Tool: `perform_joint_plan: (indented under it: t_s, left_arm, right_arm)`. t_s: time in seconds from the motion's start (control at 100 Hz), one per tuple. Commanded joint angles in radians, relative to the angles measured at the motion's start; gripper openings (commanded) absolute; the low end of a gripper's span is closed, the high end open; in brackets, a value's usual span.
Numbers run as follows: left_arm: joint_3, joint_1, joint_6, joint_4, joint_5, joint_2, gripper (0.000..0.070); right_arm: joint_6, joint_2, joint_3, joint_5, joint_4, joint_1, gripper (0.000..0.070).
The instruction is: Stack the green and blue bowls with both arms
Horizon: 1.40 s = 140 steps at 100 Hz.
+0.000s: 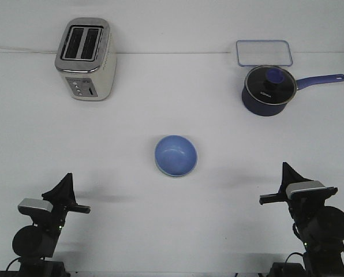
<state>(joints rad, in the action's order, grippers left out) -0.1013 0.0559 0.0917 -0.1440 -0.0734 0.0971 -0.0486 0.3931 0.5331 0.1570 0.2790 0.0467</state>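
Note:
The periwinkle blue bowl (175, 155) sits upright at the middle of the white table. A thin pale mint edge (163, 172) shows under its near left rim, so the green bowl appears to lie beneath it, almost fully hidden. My left gripper (67, 180) rests low at the front left, far from the bowls. Its fingers are together in one point and it holds nothing. My right gripper (285, 170) rests low at the front right, also pointed, fingers together and empty.
A silver and cream toaster (85, 58) stands at the back left. A dark navy saucepan (268, 91) with a glass lid and a long handle pointing right stands at the back right. A clear lidded container (263, 53) lies behind it.

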Motion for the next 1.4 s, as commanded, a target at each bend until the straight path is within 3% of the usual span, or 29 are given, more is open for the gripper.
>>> perform_joint_plan:
  t_s: [0.0, 1.39]
  left_arm:
    - [0.015, -0.006, -0.006, -0.015, 0.003, -0.026, 0.0010]
    - [0.087, -0.023, 0.000, -0.037, 0.003, -0.094, 0.0010]
  right_arm:
    - [-0.004, -0.001, 0.001, -0.001, -0.010, 0.000, 0.0003]
    - [-0.004, -0.001, 0.001, -0.001, -0.011, 0.000, 0.0003]
